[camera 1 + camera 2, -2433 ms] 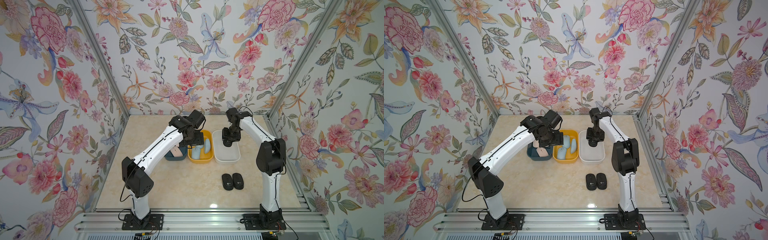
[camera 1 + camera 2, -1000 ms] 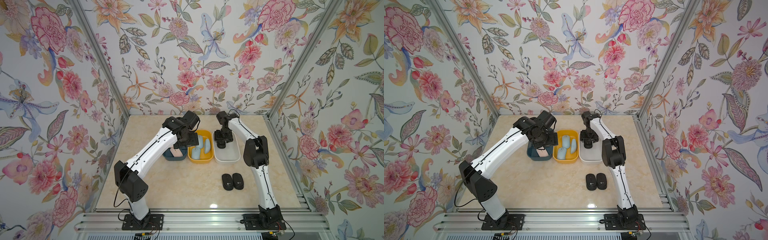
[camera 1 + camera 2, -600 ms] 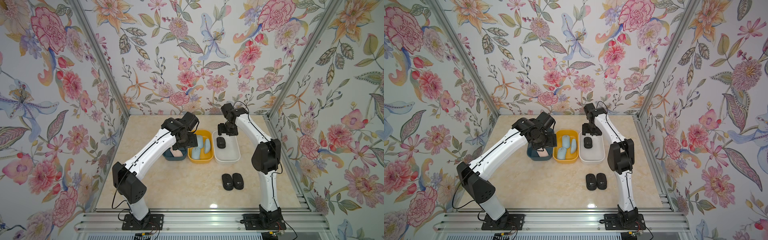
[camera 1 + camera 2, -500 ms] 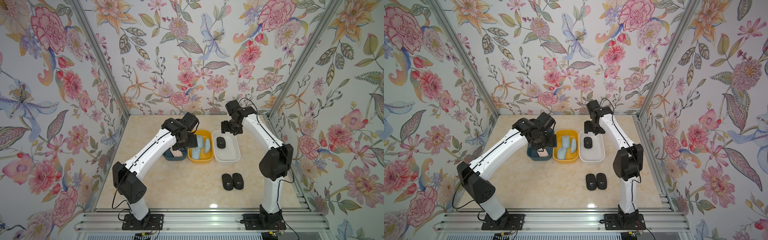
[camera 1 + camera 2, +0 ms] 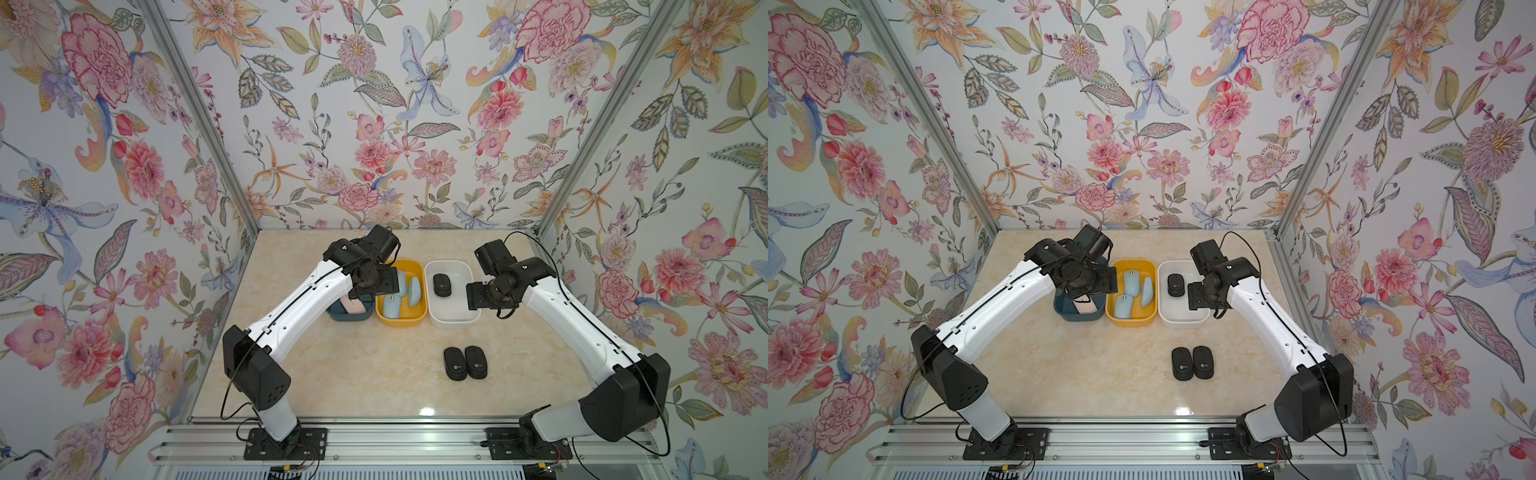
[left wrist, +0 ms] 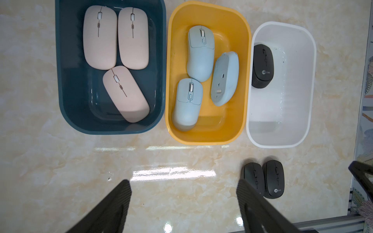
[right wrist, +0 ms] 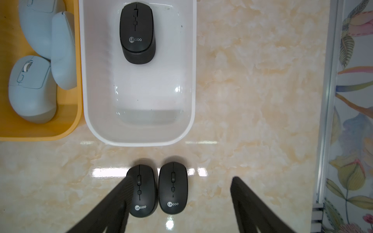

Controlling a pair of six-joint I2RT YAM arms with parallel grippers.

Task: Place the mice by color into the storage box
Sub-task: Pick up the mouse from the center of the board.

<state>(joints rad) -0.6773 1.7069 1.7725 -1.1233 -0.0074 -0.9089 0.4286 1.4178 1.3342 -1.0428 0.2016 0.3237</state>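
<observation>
Three bins line the table (image 5: 332, 374): navy bin (image 6: 60, 80) with pink mice (image 6: 100, 38), yellow bin (image 6: 207, 137) with blue mice (image 6: 200, 54), white bin (image 7: 187, 80) with one black mouse (image 7: 137, 32). Left gripper (image 6: 182, 181) and right gripper (image 7: 181, 179) hover above, spread wide, empty; two black mice (image 7: 172, 187) lie loose, nearer the front rail (image 5: 395, 444).

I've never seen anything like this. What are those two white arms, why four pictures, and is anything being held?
They are two robot arms, each ending in a two-fingered hand. Two pictures look down on the whole scene from above, nearly alike; the other two come from a camera on each wrist, looking past that hand's dark fingers. On the table stand three bins in a row: the dark blue bin holds three pink mice, the yellow bin three light blue mice, the white bin one black mouse. Two black mice lie side by side on the table nearby. The left hand and the right hand are both open and hold nothing.
</observation>
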